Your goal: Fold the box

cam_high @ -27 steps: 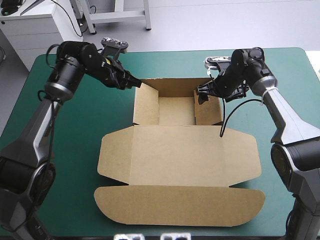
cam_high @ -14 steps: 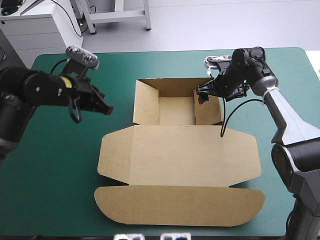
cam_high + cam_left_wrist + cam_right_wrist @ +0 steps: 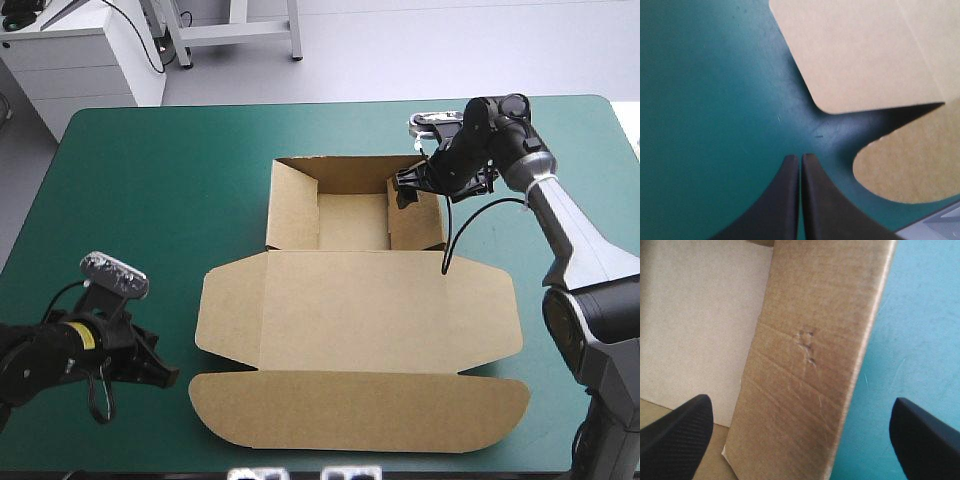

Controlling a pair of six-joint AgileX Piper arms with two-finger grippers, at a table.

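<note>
High view: the box [image 3: 360,300] sits mid-frame on the teal-green cover [image 3: 160,200], its tray walls raised at upper centre and its lid flat toward the bottom edge. The right gripper [image 3: 404,190], fingers spread wide, straddles the tray's right wall without pinching it. The left gripper [image 3: 168,377], at lower left, is empty with its fingers pressed together, just beside the lid's notch. The board looks light and stiff, likely bending only at its creases; a thin free edge, wall top or flap corner, seems the best hold
</note>
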